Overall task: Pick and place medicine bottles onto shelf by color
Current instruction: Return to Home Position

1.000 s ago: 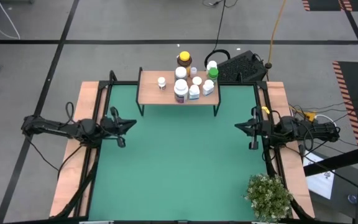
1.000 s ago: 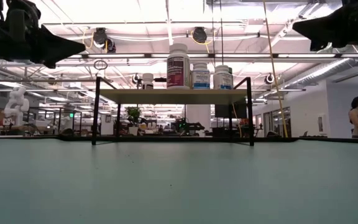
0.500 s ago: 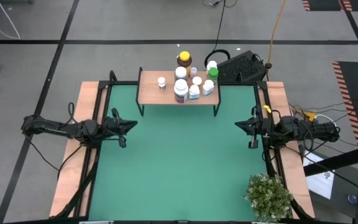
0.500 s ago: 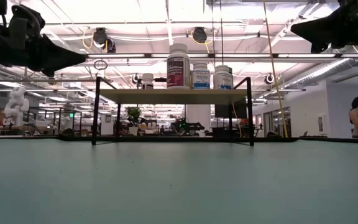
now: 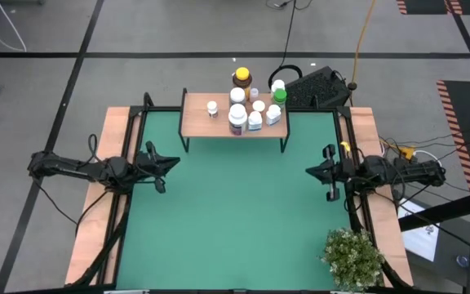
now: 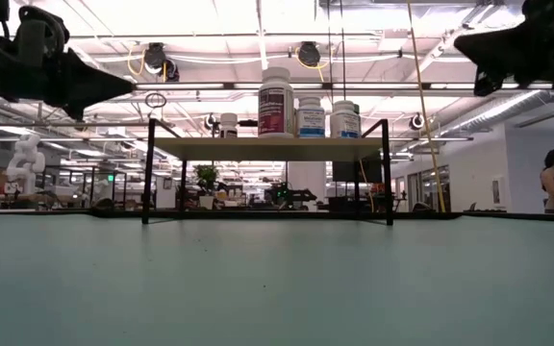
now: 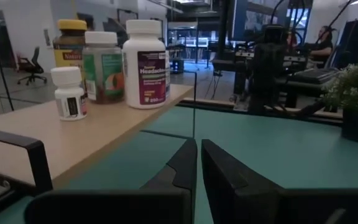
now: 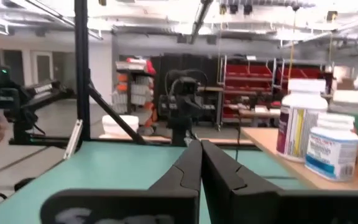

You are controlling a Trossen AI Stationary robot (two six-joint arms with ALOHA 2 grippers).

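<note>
Light-wood shelf (image 5: 219, 124) on thin black legs held the white, green-capped and amber medicine bottles (image 5: 237, 118) bunched toward its right end, while left gripper (image 5: 171, 162) and right gripper (image 5: 310, 170) hung empty at the green mat's (image 5: 235, 212) sides, fingers pressed together, and a careless homing swing could have toppled them.

two slim black multi-joint arms, left arm (image 5: 76, 168) with thin black cable (image 5: 92, 147) looped alongside, right arm (image 5: 398, 171) same build, small yellow tag (image 5: 347, 146) near wrist, left gripper (image 7: 199, 144) and right gripper (image 8: 200, 144) both matte dark wedges tapering to narrow tips
</note>
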